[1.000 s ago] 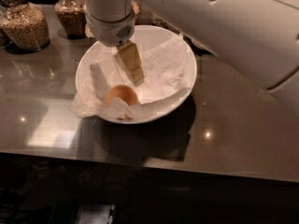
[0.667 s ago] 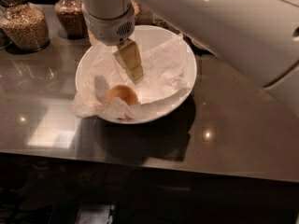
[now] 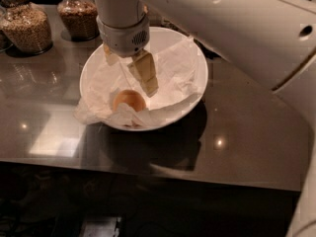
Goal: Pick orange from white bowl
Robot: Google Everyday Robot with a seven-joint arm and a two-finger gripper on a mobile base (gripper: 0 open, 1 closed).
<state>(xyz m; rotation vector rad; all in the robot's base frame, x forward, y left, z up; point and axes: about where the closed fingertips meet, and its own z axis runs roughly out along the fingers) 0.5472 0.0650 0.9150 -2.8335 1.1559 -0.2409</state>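
Orange (image 3: pixel 129 100), round with smooth peel, lies in the white bowl (image 3: pixel 203 78), on its near left side, and crumpled paper (image 3: pixel 173 68) hides its lower edge. A big white robot arm (image 3: pixel 237 28) with a smooth shell comes over the bowl from the right, cut by the picture edge. The bowl, wide and glossy, stands on a dark shiny counter (image 3: pixel 247 132). Behind the bowl, to the left, are two glass jars (image 3: pixel 29 26) of brown grains, their tops cut off. Above the bowl's middle hangs the gripper (image 3: pixel 129 75), tan fingers (image 3: pixel 146 75) spread apart, grasping nothing; the left one is mostly hidden.
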